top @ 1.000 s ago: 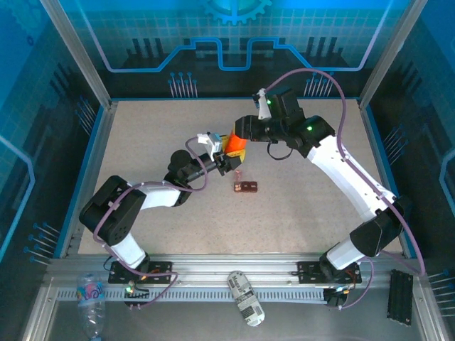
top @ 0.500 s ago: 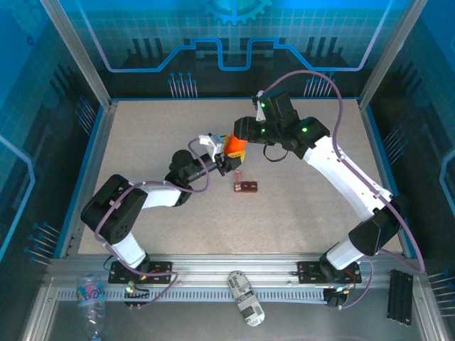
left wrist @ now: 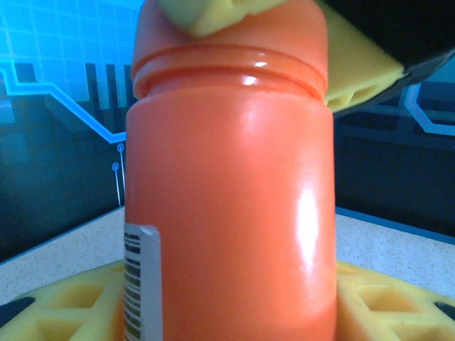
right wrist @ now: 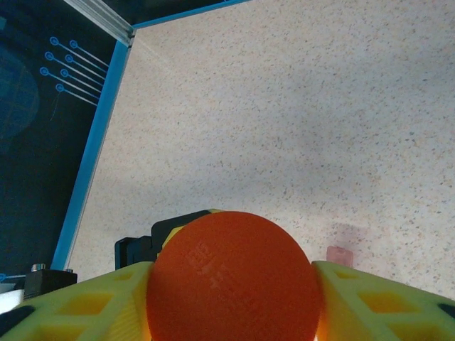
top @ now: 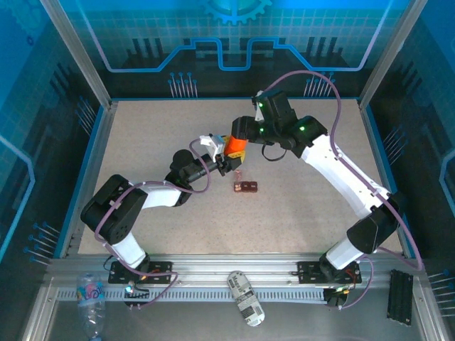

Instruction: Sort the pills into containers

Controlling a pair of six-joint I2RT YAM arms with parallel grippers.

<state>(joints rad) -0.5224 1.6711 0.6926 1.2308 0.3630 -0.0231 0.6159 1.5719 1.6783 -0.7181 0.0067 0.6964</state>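
An orange pill bottle (top: pixel 234 146) stands held above the table's middle, with both grippers on it. My left gripper (top: pixel 229 163) is shut on the bottle's body (left wrist: pixel 227 213), its yellow fingers (left wrist: pixel 384 302) on either side. My right gripper (top: pixel 239 136) comes in from above, and its yellow fingers (right wrist: pixel 370 298) sit against both sides of the round orange cap (right wrist: pixel 234 280). The containers (top: pixel 247 187), a small dark maroon box, lie on the table just in front of the bottle. Pale pills are in view in the box's left compartment.
A small pale pink piece (right wrist: pixel 340 253) lies on the speckled tabletop under the bottle. Blue rails (top: pixel 85 153) edge the table. Off the near edge lie a clear plastic bottle (top: pixel 90 298), a grey can (top: pixel 246 298) and a black strip (top: pixel 400 295).
My right wrist has shifted slightly left over the bottle's cap. The left arm, the bottle and the maroon box have stayed put.
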